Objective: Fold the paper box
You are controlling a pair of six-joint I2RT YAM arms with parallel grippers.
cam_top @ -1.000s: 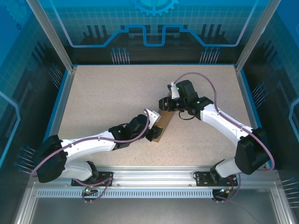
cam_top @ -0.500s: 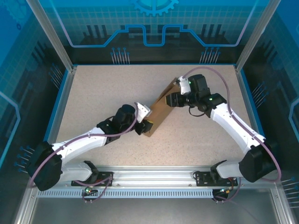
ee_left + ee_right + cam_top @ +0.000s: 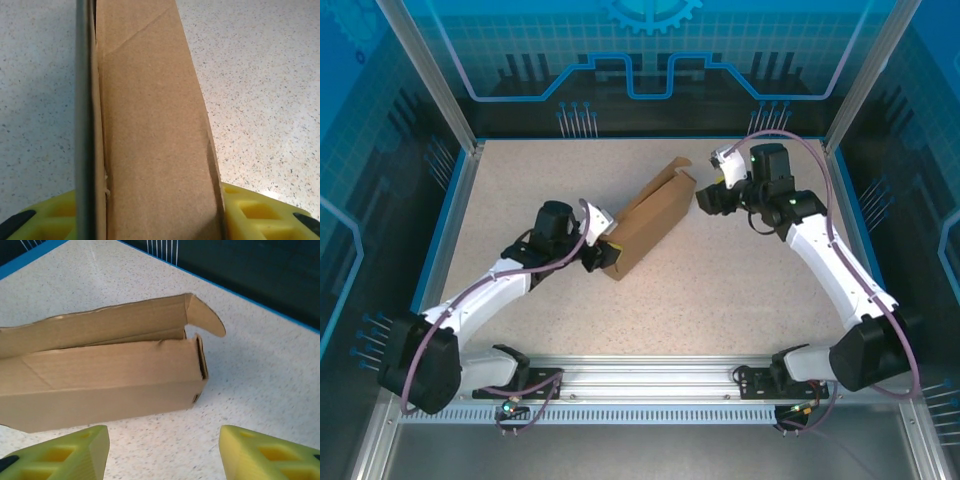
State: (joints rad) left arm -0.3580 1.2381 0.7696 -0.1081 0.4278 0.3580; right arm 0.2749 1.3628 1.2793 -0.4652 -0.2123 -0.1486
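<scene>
From above, the paper box [image 3: 645,225] lies slanted in the middle of the speckled worktop [image 3: 520,180]. It is long, thin and plain brown. One end points to the lower left of the picture and the other to the upper right.

The left tool [image 3: 602,254] is at the lower-left end of the box. The right tool [image 3: 706,198] is just beside the upper-right end and is not touching it.

The left wrist view is very close. The paper box [image 3: 155,125] runs up the middle of the picture. The tool's yellow fingers [image 3: 260,210] sit at the bottom, one on each side, pressed against the cardboard. So the left tool is pinching the box. A slanted crease crosses the cardboard near the top.

The right wrist view shows the far end of the paper box [image 3: 110,380]. This end is not closed. A long flap [image 3: 115,322] stands up along the back. A round tab [image 3: 206,320] sticks out at its right end. The right tool [image 3: 160,455] is spread wide. Its yellow fingers [image 3: 65,455] are at the bottom of the picture. Between them you see bare worktop, and the box lies past them.
</scene>
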